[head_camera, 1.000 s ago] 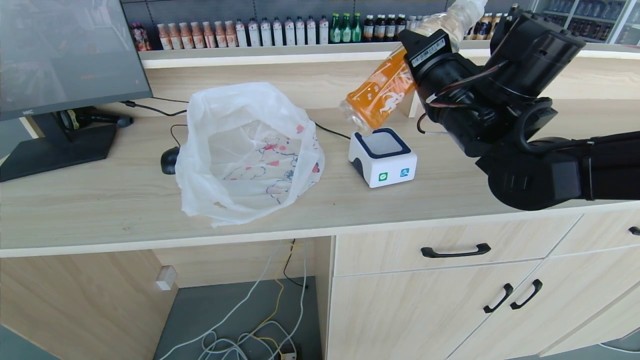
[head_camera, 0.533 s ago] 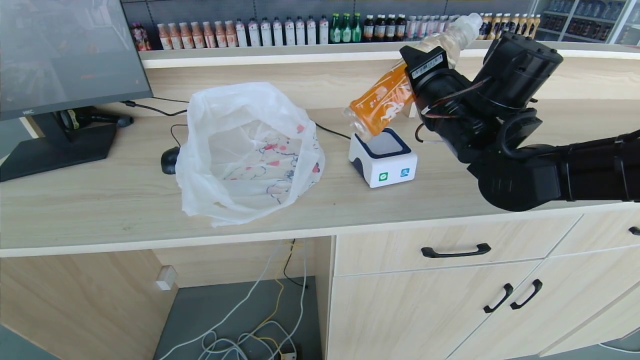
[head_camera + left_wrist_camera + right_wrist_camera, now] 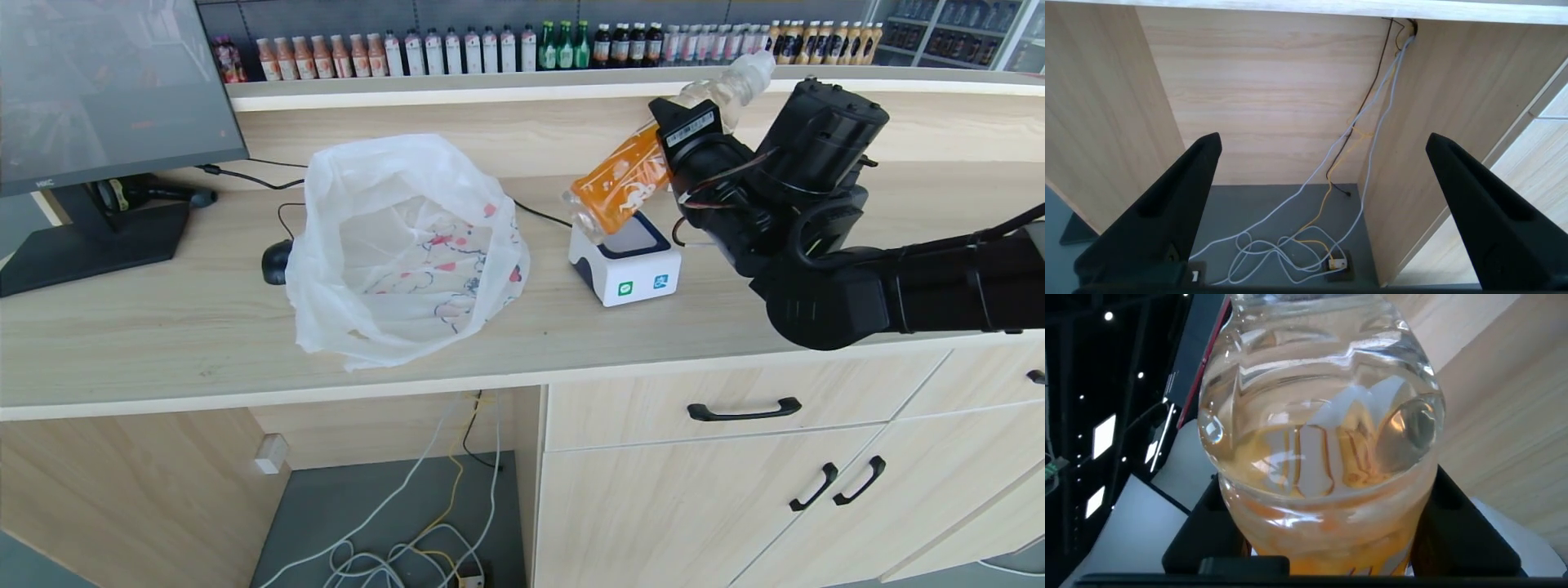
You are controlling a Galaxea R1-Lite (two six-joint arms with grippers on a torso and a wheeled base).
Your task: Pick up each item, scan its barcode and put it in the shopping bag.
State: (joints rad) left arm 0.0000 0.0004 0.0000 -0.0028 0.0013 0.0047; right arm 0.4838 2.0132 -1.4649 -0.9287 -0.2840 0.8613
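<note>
Orange label with white cartoon figures wrapped the lower body of the bottle (image 3: 630,178); no lettering legible on it. Clear shoulder and pale cap above. Bottle tilted, cap up and toward the back, base low over the rear of the scanner (image 3: 625,260); contact between them could not be told. Right gripper (image 3: 684,131) clamped around the bottle's upper half, a white barcode sticker on its housing. Right wrist view looked along the clear bottle (image 3: 1323,449) held between the dark fingers.

Scanner: white box, dark window on top, one green and one blue square icon on its front face. Shopping bag (image 3: 384,159), translucent white plastic with red and blue print, stood open just to the scanner's left, apart from it.

Left gripper (image 3: 1323,139) spread wide, holding nothing, below the counter and facing the wooden recess with loose cables (image 3: 1315,237) on the grey floor.

Counter (image 3: 163,327) of pale wood grain. Dark monitor (image 3: 106,82) on a stand at far left, small lettering on its bezel too fine to read; black mouse (image 3: 276,261) beside the bag. Drawers with black handles (image 3: 743,410) under the right side. Back shelf carried a row of drink bottles (image 3: 490,49).
</note>
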